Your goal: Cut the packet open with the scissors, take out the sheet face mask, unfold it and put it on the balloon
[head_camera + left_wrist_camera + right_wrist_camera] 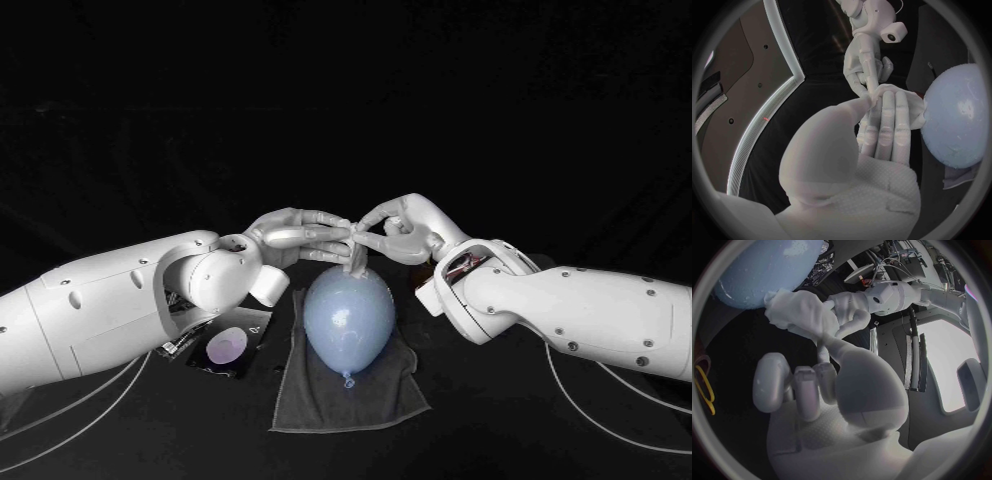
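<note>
A pale blue balloon (pixel 348 318) lies on a grey towel (pixel 346 395) in the middle of the table. Just beyond its far end my left hand (pixel 296 237) and right hand (pixel 404 225) meet fingertip to fingertip. Between them they pinch the white sheet mask (pixel 353 256), still bunched up and hanging down onto the balloon's top. The left wrist view has the mask (pixel 911 107) against my left hand's fingers (pixel 886 130), next to the balloon (pixel 957 120). In the right wrist view the crumpled mask (pixel 798 310) sits at my right hand's fingertips (pixel 822 347), close by the balloon (pixel 767 270).
The cut packet (pixel 231 345) lies on the table left of the towel, partly under my left forearm. Yellow scissor handles (pixel 704 385) show on the black table in the right wrist view. Both forearms flank the balloon closely.
</note>
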### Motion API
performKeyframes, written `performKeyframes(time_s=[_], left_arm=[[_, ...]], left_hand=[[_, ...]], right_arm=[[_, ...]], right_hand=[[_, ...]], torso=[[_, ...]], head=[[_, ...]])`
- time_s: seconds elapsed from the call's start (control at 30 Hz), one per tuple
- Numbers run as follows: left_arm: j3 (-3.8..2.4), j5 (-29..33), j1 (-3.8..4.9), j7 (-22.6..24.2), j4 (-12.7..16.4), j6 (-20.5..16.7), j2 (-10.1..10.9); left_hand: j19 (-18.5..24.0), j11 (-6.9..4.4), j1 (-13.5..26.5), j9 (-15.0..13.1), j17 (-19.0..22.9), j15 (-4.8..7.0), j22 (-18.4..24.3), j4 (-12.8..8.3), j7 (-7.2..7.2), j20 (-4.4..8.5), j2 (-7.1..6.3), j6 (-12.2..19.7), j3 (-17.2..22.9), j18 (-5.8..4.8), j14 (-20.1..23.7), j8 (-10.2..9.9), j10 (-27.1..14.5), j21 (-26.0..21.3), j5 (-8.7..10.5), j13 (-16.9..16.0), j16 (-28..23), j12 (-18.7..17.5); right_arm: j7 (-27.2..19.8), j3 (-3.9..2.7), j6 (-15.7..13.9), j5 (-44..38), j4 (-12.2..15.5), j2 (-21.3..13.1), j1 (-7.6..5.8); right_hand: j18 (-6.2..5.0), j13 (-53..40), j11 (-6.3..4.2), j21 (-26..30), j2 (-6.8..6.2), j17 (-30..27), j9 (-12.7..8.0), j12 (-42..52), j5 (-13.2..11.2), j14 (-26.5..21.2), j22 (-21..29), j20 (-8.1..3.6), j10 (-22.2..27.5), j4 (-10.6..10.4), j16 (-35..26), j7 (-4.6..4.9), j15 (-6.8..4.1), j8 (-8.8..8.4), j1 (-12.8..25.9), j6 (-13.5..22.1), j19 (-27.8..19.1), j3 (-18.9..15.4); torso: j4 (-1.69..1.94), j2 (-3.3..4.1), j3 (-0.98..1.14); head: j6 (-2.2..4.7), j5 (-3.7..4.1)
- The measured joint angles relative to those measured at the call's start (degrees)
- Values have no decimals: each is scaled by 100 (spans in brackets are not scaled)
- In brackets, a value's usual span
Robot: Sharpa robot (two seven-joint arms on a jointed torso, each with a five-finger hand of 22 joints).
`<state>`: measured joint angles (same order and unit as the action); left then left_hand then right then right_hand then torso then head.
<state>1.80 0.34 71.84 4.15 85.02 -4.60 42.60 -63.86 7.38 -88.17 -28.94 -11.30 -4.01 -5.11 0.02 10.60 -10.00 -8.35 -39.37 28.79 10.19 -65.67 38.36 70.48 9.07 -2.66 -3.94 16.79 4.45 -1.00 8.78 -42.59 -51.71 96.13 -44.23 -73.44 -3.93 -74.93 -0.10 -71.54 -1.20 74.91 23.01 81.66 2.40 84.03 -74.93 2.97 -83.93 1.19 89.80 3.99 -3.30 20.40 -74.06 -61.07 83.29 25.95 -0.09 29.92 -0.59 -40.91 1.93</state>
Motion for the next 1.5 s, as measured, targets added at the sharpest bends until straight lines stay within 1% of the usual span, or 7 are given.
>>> performKeyframes(time_s=[0.23,0.3,0.4,0.73,0.8,0.9,1.5], left_arm=[[0,-122,0,-8,8,-58,-10],[1,-139,0,-6,12,-86,-15],[1,-167,-1,15,18,-148,-22],[1,-190,-1,152,11,-384,-11],[1,-190,-1,181,10,-426,-9],[1,-190,-1,213,10,-475,-5],[1,-190,-1,249,-3,-581,29]], left_hand=[[-2,-74,-142,106,-83,105,-114,-270,36,163,142,-306,2,-10,-164,0,242,185,2,-6,1,83],[-1,-92,-165,158,-129,133,-158,-351,26,244,166,-420,50,-57,-274,0,356,264,5,-7,55,89],[-2,-95,-148,239,-178,175,-222,-432,8,289,183,-494,131,-96,-336,-64,421,359,22,-9,67,110],[141,-103,15,443,-410,194,-435,-433,-5,429,290,-607,132,-185,-395,-179,491,666,1,-9,90,108],[178,-100,75,463,-461,194,-471,-645,-5,434,259,-607,344,-192,-395,-179,494,734,2,-9,89,82],[215,-93,113,484,-513,193,-515,-649,-17,439,282,-620,340,-222,-398,-179,526,780,2,-10,112,64],[320,-101,218,532,-694,203,-650,-635,-26,474,267,-628,356,-213,-428,-179,555,982,3,-10,134,34]], right_arm=[[-9,-1,-1,0,2,1,0],[-9,-1,2,0,3,1,0],[-9,-1,11,-2,8,-4,0],[-13,-1,47,-12,57,-92,0],[-20,-1,51,-14,68,-110,0],[-30,-1,52,-17,85,-135,0],[-40,-1,17,-18,96,-229,0]], right_hand=[[0,-2,1,0,1,0,1,0,23,-1,-1,1,0,16,0,0,1,2,-1,18,-1,16],[0,-2,1,0,1,0,2,0,26,-1,-1,1,1,1,-1,1,1,16,-1,19,-1,31],[1,-1,1,0,1,1,2,0,26,-1,-1,1,1,0,-3,6,1,26,-1,27,-1,32],[1,3,1,1,0,5,5,-1,25,-1,1,2,1,15,-8,10,2,30,1,49,-2,48],[1,3,2,1,-1,5,6,-1,25,-2,3,1,1,15,-20,11,2,30,1,51,-1,48],[2,3,2,-23,-1,4,8,-1,24,-2,3,-19,2,-8,-3,15,2,53,1,57,19,71],[3,-1,2,-47,-2,-1,32,-7,11,-22,-1,-19,2,-24,-3,-7,-16,111,2,73,18,151]], torso=[[-1,-1,3],[-1,-1,3],[-2,-1,3],[-2,-1,0],[-1,-1,-1],[-1,-1,-3],[2,1,-1]], head=[[-1,-2],[-6,-3],[-8,-4],[-14,11],[-18,12],[-26,13],[-30,19]])
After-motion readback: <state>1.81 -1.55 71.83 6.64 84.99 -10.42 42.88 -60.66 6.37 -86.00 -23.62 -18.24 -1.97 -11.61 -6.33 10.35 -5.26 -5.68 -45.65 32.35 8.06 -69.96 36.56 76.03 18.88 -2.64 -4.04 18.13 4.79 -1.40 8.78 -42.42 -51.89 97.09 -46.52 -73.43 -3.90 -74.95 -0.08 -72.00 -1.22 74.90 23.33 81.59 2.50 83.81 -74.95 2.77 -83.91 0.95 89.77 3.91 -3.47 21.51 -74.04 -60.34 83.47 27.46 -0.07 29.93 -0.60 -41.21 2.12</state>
